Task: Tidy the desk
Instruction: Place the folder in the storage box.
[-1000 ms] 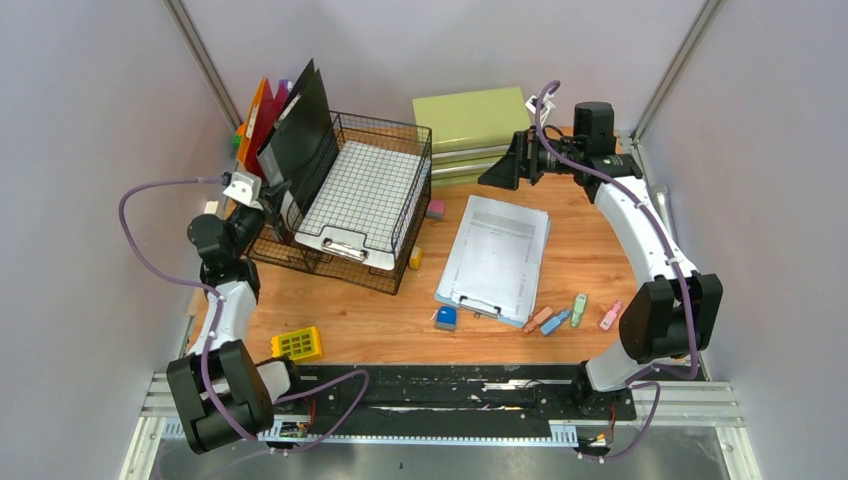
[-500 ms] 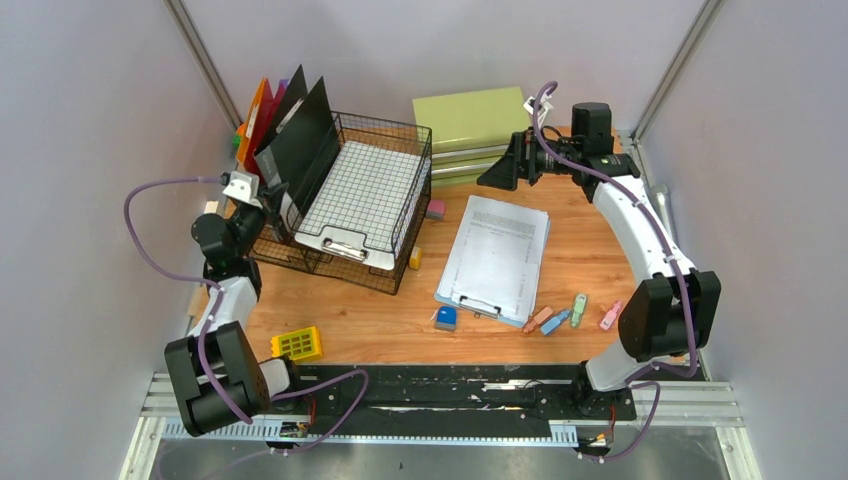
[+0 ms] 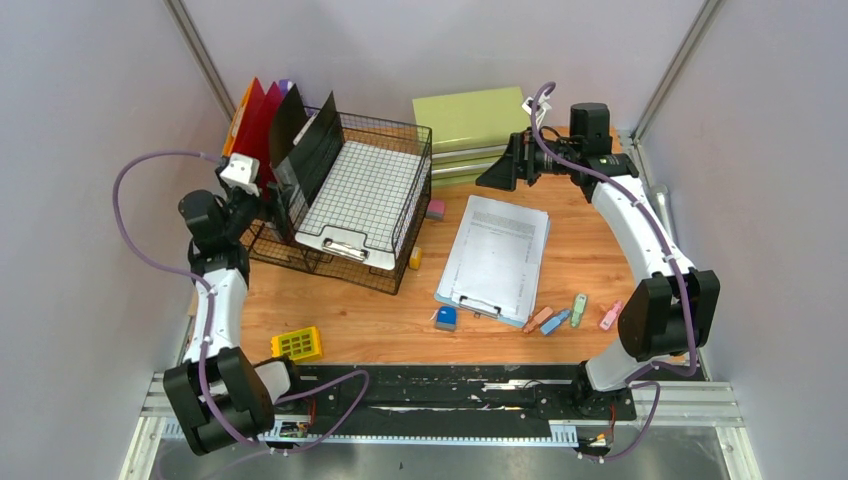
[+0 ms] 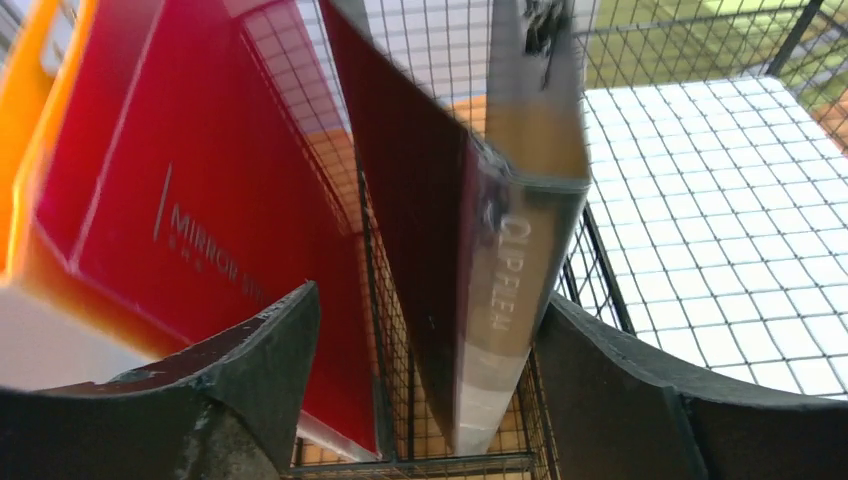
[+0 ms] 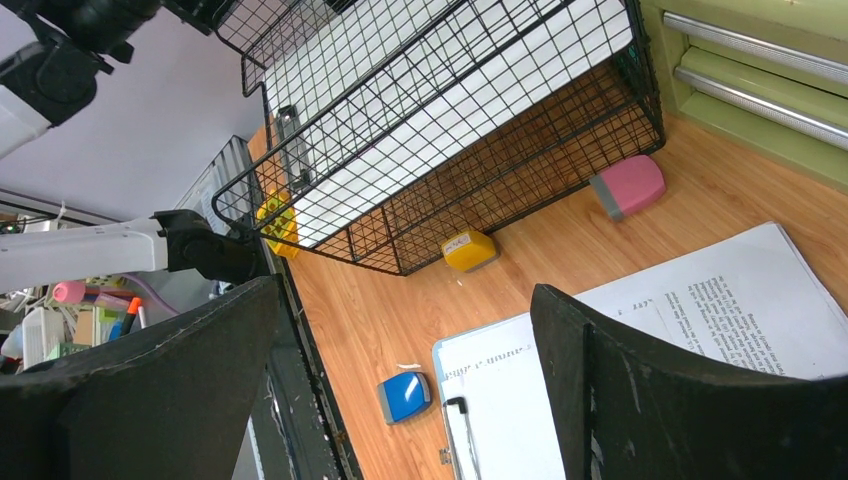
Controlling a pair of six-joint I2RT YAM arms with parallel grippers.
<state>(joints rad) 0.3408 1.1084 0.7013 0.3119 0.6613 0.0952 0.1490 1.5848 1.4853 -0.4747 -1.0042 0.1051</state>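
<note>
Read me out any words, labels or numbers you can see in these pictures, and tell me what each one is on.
"MIRROR", then blurred letters: on the red folder.
"CLIPFLEA", roughly, blurred: on the spine of the dark folder.
Too small to read: the print on the clipboard sheet.
Too small to read: the label on the yellow block.

- We see the desk (image 3: 340,305) as smooth wood-grain planks, orange-brown with a faint sheen.
- The basket (image 5: 540,150) looks to us like thin black coated metal wire.
- The red folder (image 4: 190,190) reads as glossy plastic that catches the light.
- The dark file (image 4: 520,260) has a smooth spine with raised lettering.
- The printed sheet (image 3: 500,240) is matt white paper.
- The cabinet (image 3: 468,118) is matt green, and its handles (image 5: 750,40) look like brushed metal.
</note>
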